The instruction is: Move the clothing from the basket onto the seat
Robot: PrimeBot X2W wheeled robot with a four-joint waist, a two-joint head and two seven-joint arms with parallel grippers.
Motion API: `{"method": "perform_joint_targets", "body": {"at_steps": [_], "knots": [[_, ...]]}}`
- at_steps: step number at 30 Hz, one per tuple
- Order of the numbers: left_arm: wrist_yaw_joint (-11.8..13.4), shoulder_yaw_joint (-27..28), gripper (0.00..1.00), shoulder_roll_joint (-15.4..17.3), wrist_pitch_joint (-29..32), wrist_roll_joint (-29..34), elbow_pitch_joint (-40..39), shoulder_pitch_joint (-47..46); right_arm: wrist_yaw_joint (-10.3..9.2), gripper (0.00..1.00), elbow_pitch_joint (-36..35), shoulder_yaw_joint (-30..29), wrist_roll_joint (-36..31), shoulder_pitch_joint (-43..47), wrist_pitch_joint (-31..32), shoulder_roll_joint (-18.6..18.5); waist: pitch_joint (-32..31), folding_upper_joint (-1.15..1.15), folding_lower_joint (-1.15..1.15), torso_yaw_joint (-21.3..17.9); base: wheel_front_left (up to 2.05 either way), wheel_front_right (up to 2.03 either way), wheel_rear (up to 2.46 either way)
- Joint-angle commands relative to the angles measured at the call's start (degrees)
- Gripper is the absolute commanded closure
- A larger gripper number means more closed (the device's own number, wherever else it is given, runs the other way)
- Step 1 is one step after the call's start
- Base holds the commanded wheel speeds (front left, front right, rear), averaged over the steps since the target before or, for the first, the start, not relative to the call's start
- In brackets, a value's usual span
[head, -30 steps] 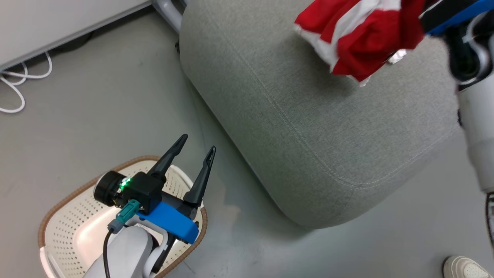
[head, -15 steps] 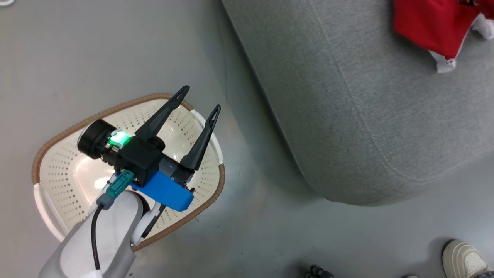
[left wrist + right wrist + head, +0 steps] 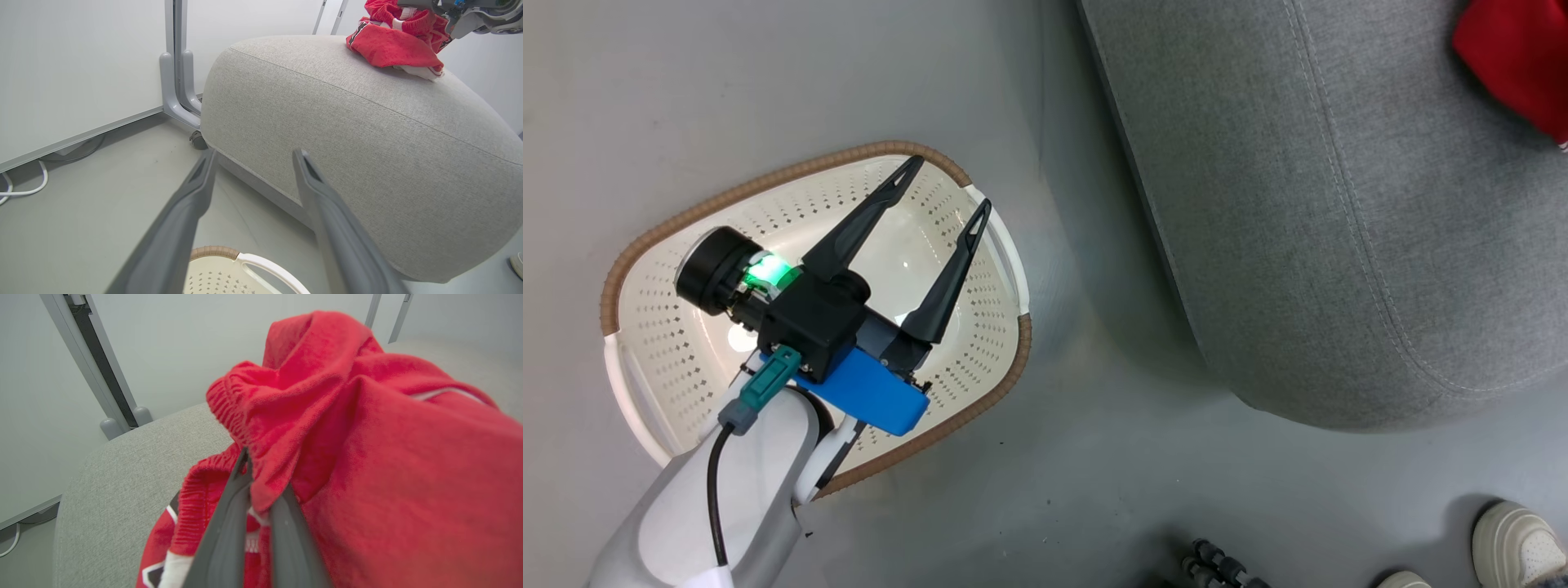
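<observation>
In the head view we count one basket (image 3: 768,175) on the floor (image 3: 645,82), its perforated sides showing. The left gripper (image 3: 950,183) hangs over it, its two dark fingers spread apart with nothing between them. One grey seat (image 3: 1339,229) stands just beside the basket. At the upper right edge a single red corner of the clothing (image 3: 1519,57) lies on it. Two pale shoes (image 3: 1515,535) show at the bottom right, one of them cut off by the edge.

In the left wrist view the same two fingers stand wide apart above one stretch of the basket's brown rim. The clothing is one red bundle on top of the seat, its lower folds touching the cushion. The right gripper (image 3: 447,10) is at the bundle's top. One white cable (image 3: 24,190) lies by the wall.

In the right wrist view the right gripper's two fingers are pinched together on a ribbed red edge of the clothing. White and black trim shows lower down. We cannot tell how many garments make up the bundle.

Compared with a second ago, the head camera has turned. The whole basket is now in the picture, and the bundle, then hanging above the seat, has slipped almost out of frame. The left gripper's spread matches.
</observation>
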Motion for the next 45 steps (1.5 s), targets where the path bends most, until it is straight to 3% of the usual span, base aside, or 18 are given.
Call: {"method": "perform_joint_targets", "body": {"at_steps": [1,2,3,4,16,30,38,45], "knots": [[0.3,0.0,0.0,0.1,-0.4,0.0,0.0,-0.7,0.01,0.98,0.3,0.1,-0.4,-0.3,-0.3,-0.3,-0.3,0.0,-0.01,0.0,0.0,0.0,0.0],[0.4,0.0,0.0,0.1,-0.4,-0.1,0.1,-0.6,0.01,0.81,0.4,0.4,-0.6,-0.4,-0.4,-0.3,-0.4,0.0,-0.01,0.0,0.0,0.0,0.0],[0.5,0.0,0.0,0.0,-0.5,-0.2,0.2,-0.5,0.01,0.2,0.6,0.5,-0.7,-0.6,-0.4,-0.3,-0.6,0.0,-0.01,0.0,0.0,0.0,0.0],[0.6,0.0,0.0,-0.1,-0.6,-0.3,0.4,-0.4,0.01,0.0,0.7,0.6,-0.8,-0.7,-0.5,-0.4,-0.8,0.0,-0.01,-0.1,0.0,0.0,0.0],[0.5,-0.8,0.0,-2.0,-1.9,-1.2,3.6,-0.4,0.01,0.0,2.4,1.5,-2.9,0.5,-0.7,-1.5,-4.7,0.0,-0.01,1.1,0.0,0.0,0.0],[0.2,3.3,0.0,-9.1,-3.3,-4.7,10.6,7.1,0.01,0.0,1.9,7.5,-10.9,8.1,-0.1,-2.9,-20.6,0.0,-0.01,6.0,0.0,0.0,0.0],[-0.2,7.9,0.0,-12.4,-3.3,-5.5,13.3,13.2,0.01,0.0,-4.0,11.2,-10.4,17.6,0.6,-1.5,-29.6,0.0,-0.01,10.3,0.0,0.0,0.0],[-0.2,11.2,0.0,-14.5,-3.3,-5.3,14.6,17.5,0.01,0.0,-15.3,13.4,-8.5,29.9,2.2,0.6,-34.9,0.0,-0.01,14.6,0.0,0.0,0.0]]}}
